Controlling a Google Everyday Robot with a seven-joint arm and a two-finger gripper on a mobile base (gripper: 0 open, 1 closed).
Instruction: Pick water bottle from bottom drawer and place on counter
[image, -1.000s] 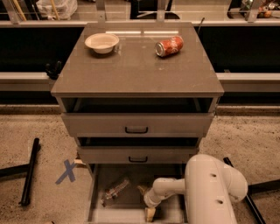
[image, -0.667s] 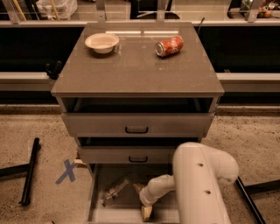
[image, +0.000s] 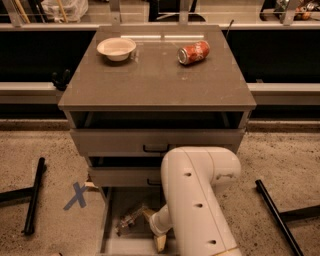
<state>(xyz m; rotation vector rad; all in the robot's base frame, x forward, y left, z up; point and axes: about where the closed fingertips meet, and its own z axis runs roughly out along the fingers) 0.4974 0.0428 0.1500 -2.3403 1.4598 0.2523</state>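
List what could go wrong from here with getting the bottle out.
1. The small clear plastic water bottle lies slanted on the grey-brown bottom drawer floor, left of the open pincer, not between its fingers; closing may just nudge it away.
2. The bulky white arm reaches in close under the grey-brown middle drawer front; lifting straight up could strike it.
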